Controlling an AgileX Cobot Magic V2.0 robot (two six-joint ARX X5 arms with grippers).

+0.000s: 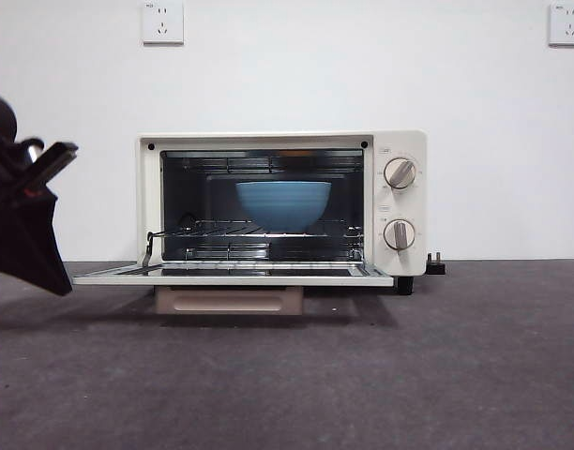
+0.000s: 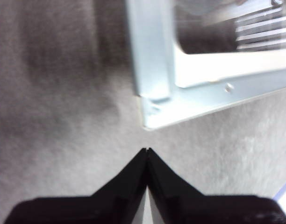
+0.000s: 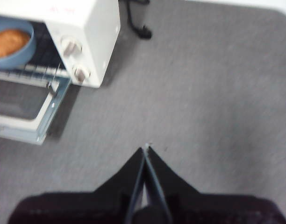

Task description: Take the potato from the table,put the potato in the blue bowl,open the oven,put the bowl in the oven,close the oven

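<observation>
Already the bowl stage looks finished, so closing the door is the step in hand. Starting at the left of the front view, the left gripper (image 1: 43,164) hangs above the table (image 1: 287,375) just off the door's left corner, its jaws pressed together with nothing between them (the left wrist view shows the tips (image 2: 147,150) meeting just short of that metal corner). Next along, the oven (image 1: 280,202) stands with its door (image 1: 233,275) dropped flat and level, the beige handle (image 1: 229,300) hanging under its front edge. Inside, the blue bowl (image 1: 283,203) sits on the wire rack (image 1: 268,230), and the right wrist view shows the potato (image 3: 10,42) lying in it. Well to the right of the oven, the right gripper (image 3: 146,149) waits over bare table, jaws likewise closed and empty. By my reading, the next move calls for the left gripper to get under the door's edge or handle and swing it up until it shuts.
</observation>
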